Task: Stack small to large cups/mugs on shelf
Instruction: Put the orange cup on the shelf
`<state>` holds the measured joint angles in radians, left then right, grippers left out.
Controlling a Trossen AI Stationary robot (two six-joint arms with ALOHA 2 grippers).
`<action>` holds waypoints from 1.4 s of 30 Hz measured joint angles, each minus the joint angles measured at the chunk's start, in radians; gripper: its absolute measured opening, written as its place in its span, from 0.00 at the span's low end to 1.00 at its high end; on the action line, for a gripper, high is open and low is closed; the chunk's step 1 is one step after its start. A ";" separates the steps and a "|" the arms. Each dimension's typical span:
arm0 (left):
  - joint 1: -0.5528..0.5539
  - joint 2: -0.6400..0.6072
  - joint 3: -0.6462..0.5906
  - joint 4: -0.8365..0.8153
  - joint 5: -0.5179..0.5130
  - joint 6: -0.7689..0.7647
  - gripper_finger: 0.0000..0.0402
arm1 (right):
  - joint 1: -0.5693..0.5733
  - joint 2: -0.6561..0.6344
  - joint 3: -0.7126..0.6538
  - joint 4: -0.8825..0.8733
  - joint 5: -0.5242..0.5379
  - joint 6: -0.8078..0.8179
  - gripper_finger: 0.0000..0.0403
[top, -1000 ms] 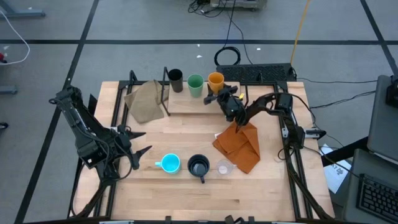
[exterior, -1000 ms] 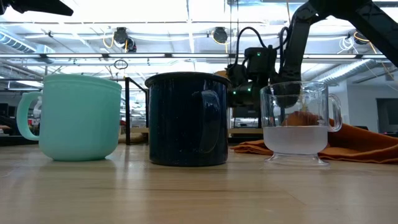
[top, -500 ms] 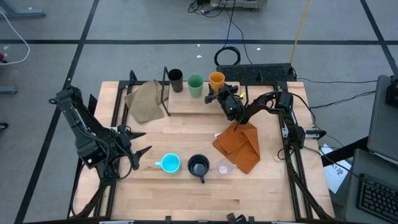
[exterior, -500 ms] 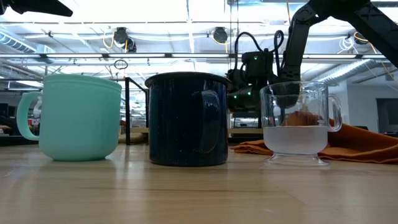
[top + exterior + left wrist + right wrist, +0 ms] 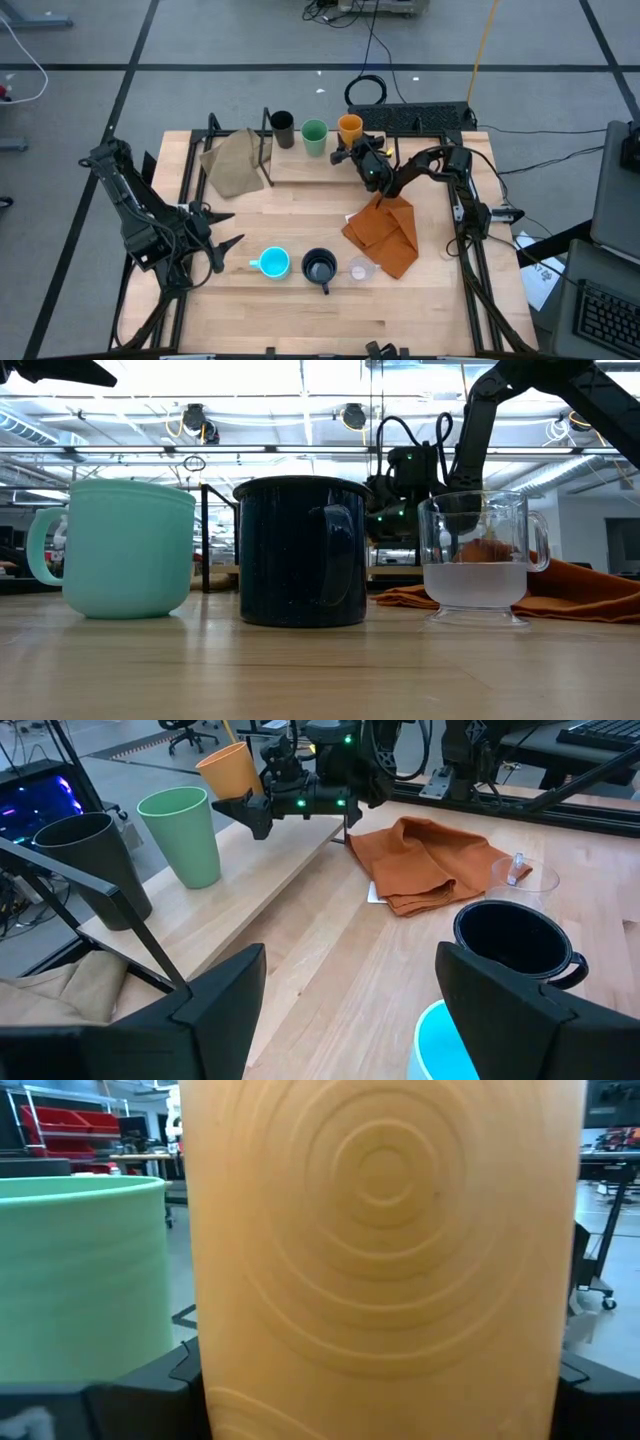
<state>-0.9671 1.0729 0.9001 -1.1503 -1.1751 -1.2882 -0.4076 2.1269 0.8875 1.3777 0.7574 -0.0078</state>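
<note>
The orange cup (image 5: pixel 349 129) was clamped between the fingers of the right gripper (image 5: pixel 349 148) above the far right end of the shelf (image 5: pixel 300 166), lifted and tilted in the left wrist view, with the green cup (image 5: pixel 314 137) just beside it and the dark grey cup (image 5: pixel 282 127) next along toward the shelf's left end, both standing upright. From the wrist camera on that arm the orange wall filled the picture, so how deep the fingers sat on it was hard to judge. On the table (image 5: pixel 420 300), near its front edge, stood the light blue handled mug (image 5: pixel 273 263), the dark navy handled mug (image 5: pixel 320 268) and the small clear cup (image 5: pixel 360 269) in a row, untouched. The left gripper (image 5: pixel 225 229) waited with its fingers apart near the table's left edge, close to the light blue mug. The risks seemed these: the tilted orange cup could slip from a shallow grip and fall, or its rim could knock the green cup over as it swung across. A nesting move begun off-centre could jam rim against rim and push the green cup off the shelf's far edge.
</note>
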 joint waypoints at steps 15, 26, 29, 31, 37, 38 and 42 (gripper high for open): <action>0.000 0.000 0.000 0.000 0.000 0.002 0.73 | 0.001 0.000 0.000 0.001 0.001 -0.003 0.70; 0.000 0.000 0.000 0.000 0.000 0.004 0.73 | 0.002 0.000 0.000 0.001 -0.002 -0.004 0.72; 0.000 0.000 0.000 -0.001 0.000 0.004 0.73 | 0.003 0.000 0.000 0.001 -0.003 -0.013 0.72; 0.000 0.000 0.000 -0.001 0.000 0.004 0.73 | 0.006 0.000 0.000 0.002 -0.006 -0.021 0.72; 0.000 0.000 0.000 -0.001 0.000 0.004 0.73 | 0.013 0.000 0.000 0.010 -0.058 -0.046 0.73; 0.000 0.000 0.000 -0.001 0.001 0.004 0.73 | 0.013 0.000 0.000 0.014 -0.058 -0.047 0.73; 0.000 0.000 0.000 -0.001 0.016 0.003 0.73 | 0.015 0.000 0.000 0.048 -0.057 -0.066 0.73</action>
<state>-0.9668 1.0730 0.9001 -1.1511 -1.1593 -1.2854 -0.3926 2.1269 0.8879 1.4261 0.7007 -0.0741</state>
